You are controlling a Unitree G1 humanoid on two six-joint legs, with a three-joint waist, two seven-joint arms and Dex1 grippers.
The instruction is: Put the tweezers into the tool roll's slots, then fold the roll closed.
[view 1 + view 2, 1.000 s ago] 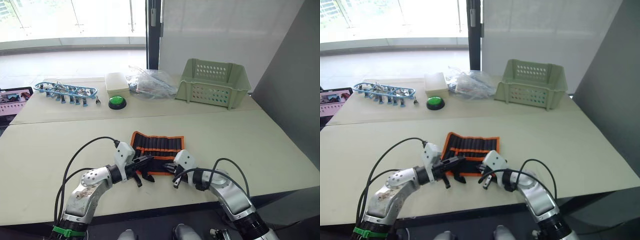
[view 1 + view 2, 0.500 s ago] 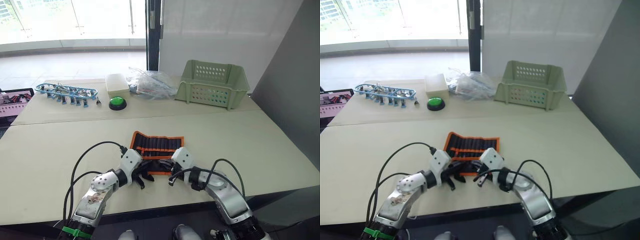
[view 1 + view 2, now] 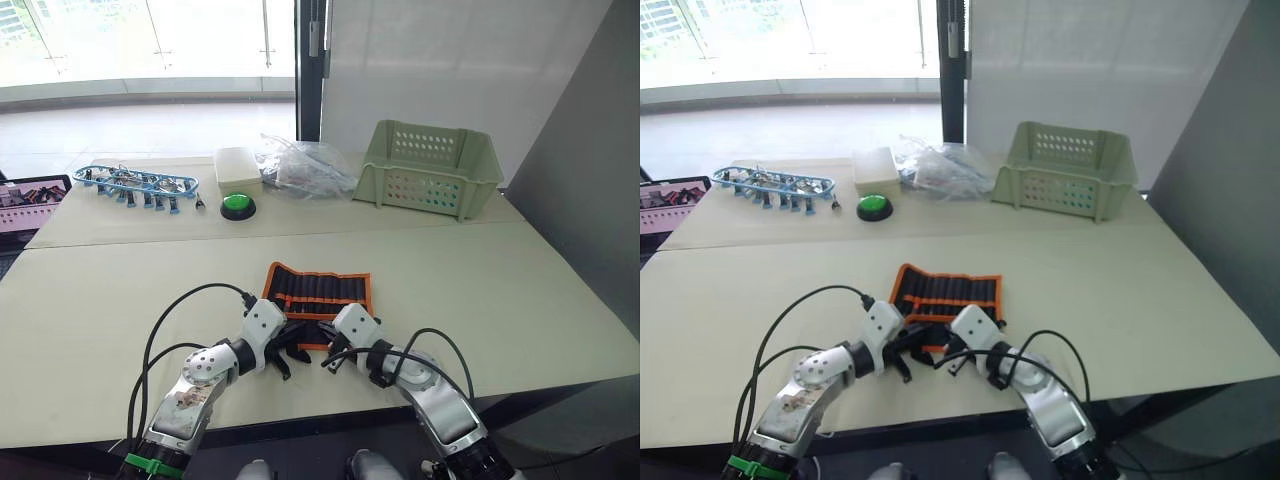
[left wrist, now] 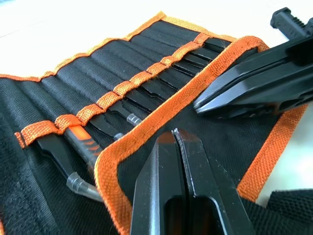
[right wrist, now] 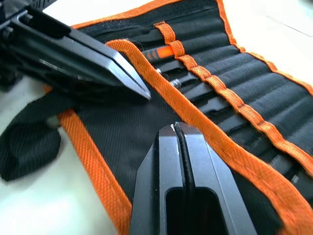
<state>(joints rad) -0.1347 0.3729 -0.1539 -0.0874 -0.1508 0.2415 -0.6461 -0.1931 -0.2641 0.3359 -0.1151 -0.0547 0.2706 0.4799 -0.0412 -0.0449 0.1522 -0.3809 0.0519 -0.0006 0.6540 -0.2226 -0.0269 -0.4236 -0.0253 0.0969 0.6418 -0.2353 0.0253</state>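
Tool roll (image 3: 318,292) lies open at table's near middle, tweezers (image 4: 146,90) already slotted. Left gripper (image 4: 177,142) and right gripper (image 5: 175,131), both pinched closed and empty, rest on near flap. Press that flap flat, then open both grippers.

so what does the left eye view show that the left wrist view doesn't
Left eye view: the whole table, with the green basket, green button, blue clip rack, plastic bags, and both arms reaching to the roll's near edge.

Left wrist view: the tweezers seated in the slots under the orange stripe, the near flap folded over them, and the left gripper with its jaws shut.

Both: the tool roll and the right gripper on its near edge.
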